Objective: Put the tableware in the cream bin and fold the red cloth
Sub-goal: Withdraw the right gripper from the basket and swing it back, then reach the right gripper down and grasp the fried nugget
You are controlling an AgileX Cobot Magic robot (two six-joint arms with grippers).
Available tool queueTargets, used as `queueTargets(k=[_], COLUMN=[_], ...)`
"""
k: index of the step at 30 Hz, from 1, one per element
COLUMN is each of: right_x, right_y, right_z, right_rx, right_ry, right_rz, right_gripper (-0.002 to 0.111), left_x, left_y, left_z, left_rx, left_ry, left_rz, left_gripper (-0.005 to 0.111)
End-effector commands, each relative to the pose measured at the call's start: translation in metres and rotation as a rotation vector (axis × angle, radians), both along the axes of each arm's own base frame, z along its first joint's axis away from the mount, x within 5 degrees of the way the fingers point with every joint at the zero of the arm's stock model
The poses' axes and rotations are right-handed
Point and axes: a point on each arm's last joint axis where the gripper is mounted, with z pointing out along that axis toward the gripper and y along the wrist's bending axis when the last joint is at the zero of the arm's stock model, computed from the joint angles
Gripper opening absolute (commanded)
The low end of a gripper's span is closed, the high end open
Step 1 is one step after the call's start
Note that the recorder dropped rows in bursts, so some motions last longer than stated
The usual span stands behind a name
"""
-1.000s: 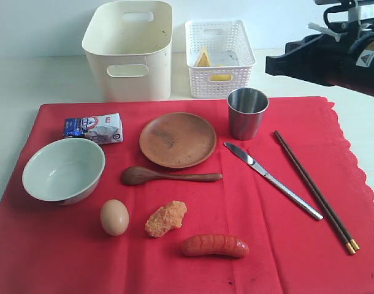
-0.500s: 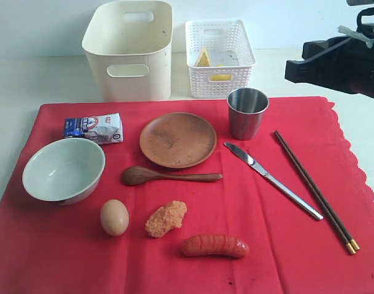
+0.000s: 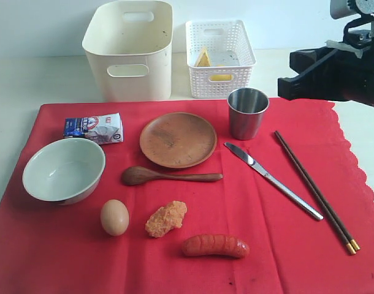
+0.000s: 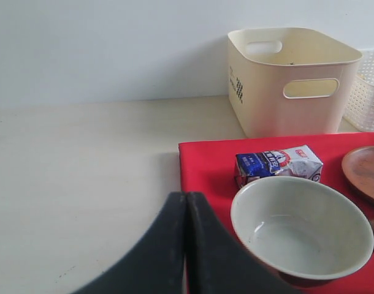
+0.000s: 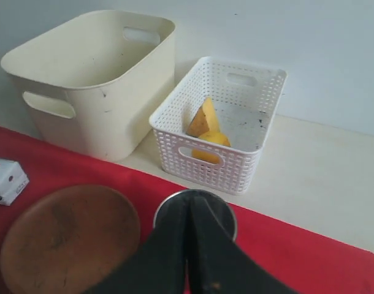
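Observation:
The red cloth [image 3: 267, 245] covers the table front. On it lie a pale bowl [image 3: 63, 170], a wooden plate [image 3: 178, 139], a wooden spoon [image 3: 168, 176], a steel cup [image 3: 247, 112], a knife [image 3: 273, 180] and dark chopsticks [image 3: 314, 191]. Behind the cloth the cream bin [image 3: 129, 49] stands empty. My right gripper [image 3: 284, 87] hovers shut, up and to the right of the cup, holding nothing; in its wrist view the right gripper [image 5: 190, 199] partly hides the cup [image 5: 227, 211]. My left gripper [image 4: 187, 196] is shut and empty, near the bowl [image 4: 300, 229] at the cloth's edge.
A white lattice basket [image 3: 219, 58] with yellow wedges stands right of the bin. A blue-white packet [image 3: 93, 128], an egg [image 3: 114, 217], an orange lump of food [image 3: 166, 218] and a sausage [image 3: 214, 245] also lie on the cloth.
The right arm has shifted slightly to the right and its tip has dropped lower. Nothing on the cloth has moved.

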Motion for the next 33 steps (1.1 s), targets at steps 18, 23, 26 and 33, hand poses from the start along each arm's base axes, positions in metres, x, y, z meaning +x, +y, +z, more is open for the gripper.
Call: queueTargets(k=[18, 23, 26, 33], right_x=[0.004, 0.001, -0.007, -0.025], right_y=[0.052, 0.073, 0.091, 0.132], right_z=[-0.017, -0.027, -0.031, -0.045], right_rx=[0.082, 0.028, -0.031, -0.126], right_ry=[0.265, 0.315, 0.303, 0.309], right_rz=[0.496, 0.527, 0.565, 0.635], right_gripper=[0.000, 0.000, 0.000, 0.000], left_x=[0.000, 0.000, 0.000, 0.000], left_y=[0.000, 0.000, 0.000, 0.000], left_z=[0.001, 0.001, 0.001, 0.001], left_rx=[-0.013, -0.013, -0.013, -0.013], left_ry=[-0.008, -0.008, -0.008, -0.008], left_rz=[0.001, 0.001, 0.001, 0.001], left_gripper=[0.001, 0.001, 0.001, 0.001])
